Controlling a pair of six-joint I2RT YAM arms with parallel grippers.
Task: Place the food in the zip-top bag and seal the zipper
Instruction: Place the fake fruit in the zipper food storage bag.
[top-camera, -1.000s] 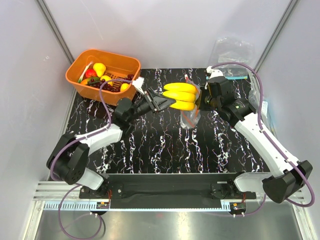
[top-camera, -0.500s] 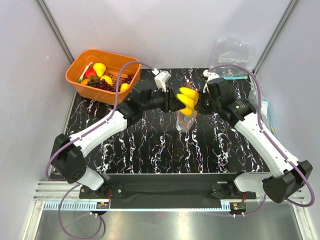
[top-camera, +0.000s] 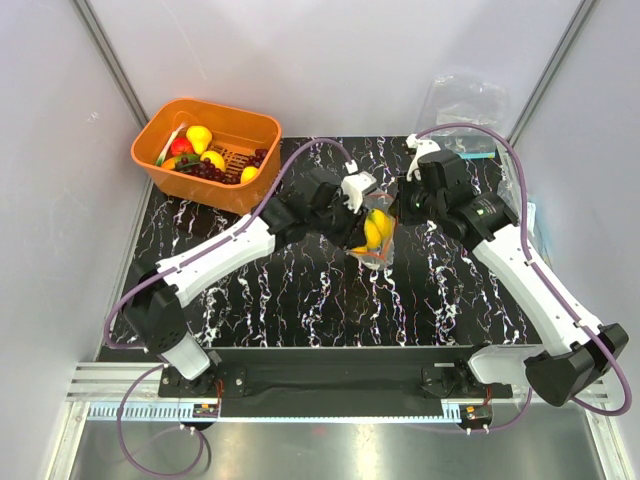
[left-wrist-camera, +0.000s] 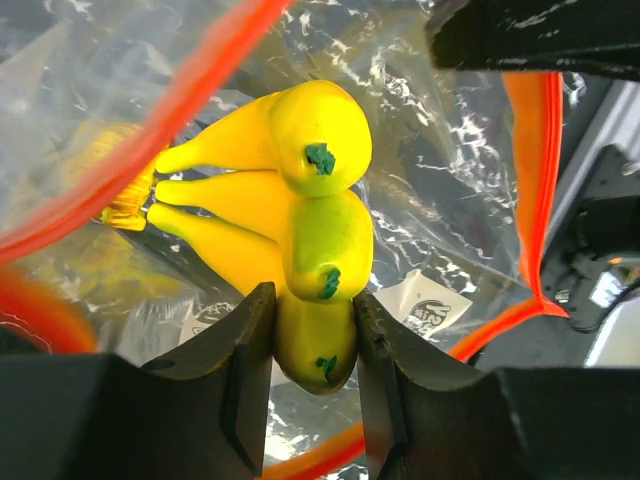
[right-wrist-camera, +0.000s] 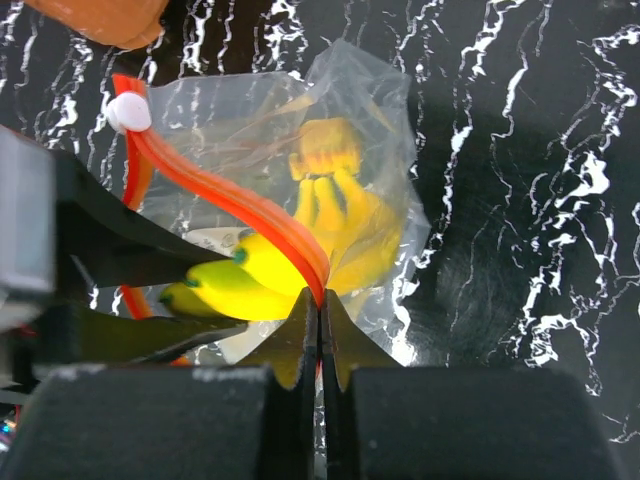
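Left gripper (top-camera: 362, 212), at centre frame in the overhead view, pushes the banana bunch (top-camera: 376, 228) into the zip-top bag (top-camera: 378, 256), and the right gripper (top-camera: 402, 203) meets the bag's mouth from the right; the orange basket (top-camera: 175, 182) with other food sits upper left. In the left wrist view the left gripper (left-wrist-camera: 315, 340) is narrowed on the lowest banana at bottom centre, stems deep inside, with the zipper (left-wrist-camera: 540, 180) curving down the right side. In the right wrist view the right gripper (right-wrist-camera: 320, 320) is pinched flat on the zipper (right-wrist-camera: 230, 200) at lower centre, and the bunch's (right-wrist-camera: 240, 285) green tips are level with the mouth. I judge that backing the left fingers out could drag the bunch out, or the thin pinch could slip and collapse the mouth.
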